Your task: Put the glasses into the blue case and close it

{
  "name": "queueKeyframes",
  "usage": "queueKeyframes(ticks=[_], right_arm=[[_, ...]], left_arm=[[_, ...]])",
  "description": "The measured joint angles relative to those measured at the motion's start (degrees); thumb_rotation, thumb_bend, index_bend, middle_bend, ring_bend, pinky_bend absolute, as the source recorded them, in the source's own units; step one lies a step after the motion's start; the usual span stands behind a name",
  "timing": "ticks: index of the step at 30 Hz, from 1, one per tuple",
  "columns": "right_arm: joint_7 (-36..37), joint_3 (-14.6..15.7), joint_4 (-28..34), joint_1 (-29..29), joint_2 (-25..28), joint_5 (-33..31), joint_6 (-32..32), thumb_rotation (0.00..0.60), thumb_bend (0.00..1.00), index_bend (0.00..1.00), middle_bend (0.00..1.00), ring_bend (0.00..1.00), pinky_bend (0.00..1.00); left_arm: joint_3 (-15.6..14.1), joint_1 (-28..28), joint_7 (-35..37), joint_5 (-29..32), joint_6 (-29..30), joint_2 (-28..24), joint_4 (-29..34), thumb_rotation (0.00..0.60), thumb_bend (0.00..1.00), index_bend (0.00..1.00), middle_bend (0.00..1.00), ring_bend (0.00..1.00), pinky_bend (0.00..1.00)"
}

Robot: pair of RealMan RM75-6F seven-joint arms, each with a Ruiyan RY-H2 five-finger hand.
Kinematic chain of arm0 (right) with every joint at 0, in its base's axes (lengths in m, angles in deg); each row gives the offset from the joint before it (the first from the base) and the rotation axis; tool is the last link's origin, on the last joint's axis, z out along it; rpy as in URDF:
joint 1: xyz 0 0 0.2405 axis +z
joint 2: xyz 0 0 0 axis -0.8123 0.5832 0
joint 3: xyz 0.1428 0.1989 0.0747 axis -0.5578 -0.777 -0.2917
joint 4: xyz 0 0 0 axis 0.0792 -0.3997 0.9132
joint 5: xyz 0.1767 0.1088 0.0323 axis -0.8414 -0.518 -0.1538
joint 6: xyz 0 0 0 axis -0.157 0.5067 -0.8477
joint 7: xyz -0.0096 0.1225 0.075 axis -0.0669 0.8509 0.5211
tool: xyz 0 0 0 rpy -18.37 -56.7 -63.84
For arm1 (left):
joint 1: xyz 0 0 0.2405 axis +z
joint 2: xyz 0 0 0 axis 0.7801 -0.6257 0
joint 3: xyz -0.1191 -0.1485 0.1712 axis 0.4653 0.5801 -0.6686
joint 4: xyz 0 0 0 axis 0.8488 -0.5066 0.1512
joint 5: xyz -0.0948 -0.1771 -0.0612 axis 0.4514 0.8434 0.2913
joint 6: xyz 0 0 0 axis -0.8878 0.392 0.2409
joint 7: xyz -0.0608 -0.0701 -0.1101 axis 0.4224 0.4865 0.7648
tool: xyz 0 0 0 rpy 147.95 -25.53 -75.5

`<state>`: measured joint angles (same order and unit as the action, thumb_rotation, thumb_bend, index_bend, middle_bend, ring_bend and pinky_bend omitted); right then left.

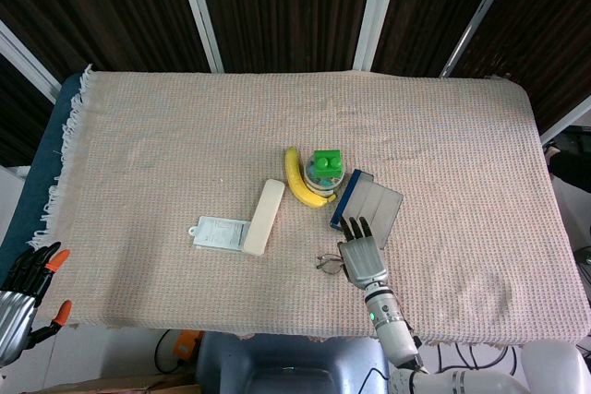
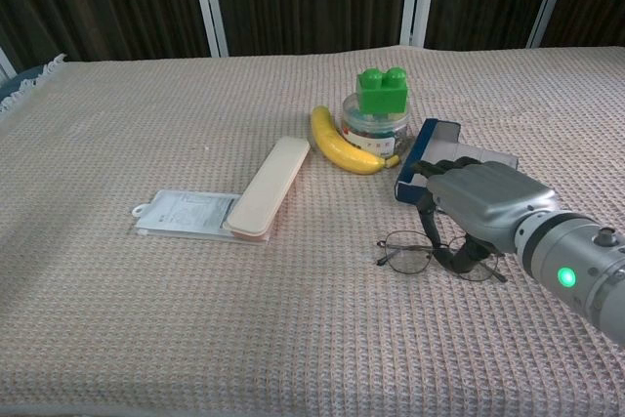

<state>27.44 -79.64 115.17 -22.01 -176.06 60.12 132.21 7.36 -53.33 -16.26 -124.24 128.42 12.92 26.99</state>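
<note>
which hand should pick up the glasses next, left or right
The right hand. Its fingers already curl down around the glasses, with the open blue case just behind. The left hand hangs off the table's near left corner, far from both.

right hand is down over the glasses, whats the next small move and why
Probably close the fingers on the glasses and lift. The right hand sits over their right half, fingertips at the frame, but they still lie flat on the cloth. The blue case lies open just behind the hand, ready to take them.
</note>
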Motion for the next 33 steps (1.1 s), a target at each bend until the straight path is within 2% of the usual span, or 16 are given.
queueKeyframes(ticks=[7, 13, 23, 27, 33], right_arm=[[0.6, 0.7, 0.2, 0.2, 0.8, 1.3, 0.9, 0.600, 0.55, 0.73, 0.13, 0.00, 0.00], [0.8, 2.7, 0.3, 0.1, 3.3, 5.5, 1.9, 0.600, 0.55, 0.73, 0.14, 0.00, 0.00], [4.9, 7.7, -2.2, -1.2, 14.3, 18.9, 4.4, 0.600, 0.55, 0.73, 0.14, 0.00, 0.00], [7.1, 7.7, -6.6, -1.3, 16.4, 20.3, 4.1, 0.600, 0.55, 0.73, 0.14, 0.00, 0.00], [9.9, 5.1, -14.3, 0.7, 16.5, 19.1, -1.0, 0.600, 0.55, 0.73, 0.14, 0.00, 0.00]], left_arm=[[0.0, 0.2, 0.2, -0.2, 0.6, 0.1, -0.3, 0.600, 0.41, 0.00, 0.00, 0.00, 0.02], [0.0, 0.1, -0.2, 0.0, 0.3, 0.2, -0.2, 0.600, 0.41, 0.00, 0.00, 0.00, 0.02], [-0.1, 0.4, -2.5, 0.7, -0.4, 1.0, 0.1, 0.600, 0.41, 0.00, 0.00, 0.00, 0.02], [0.1, 0.4, -3.9, 1.3, -1.0, 1.4, 0.5, 0.600, 0.41, 0.00, 0.00, 0.00, 0.02], [0.6, 0.0, -5.5, 2.5, -2.4, 1.8, 1.3, 0.600, 0.41, 0.00, 0.00, 0.00, 0.02]])
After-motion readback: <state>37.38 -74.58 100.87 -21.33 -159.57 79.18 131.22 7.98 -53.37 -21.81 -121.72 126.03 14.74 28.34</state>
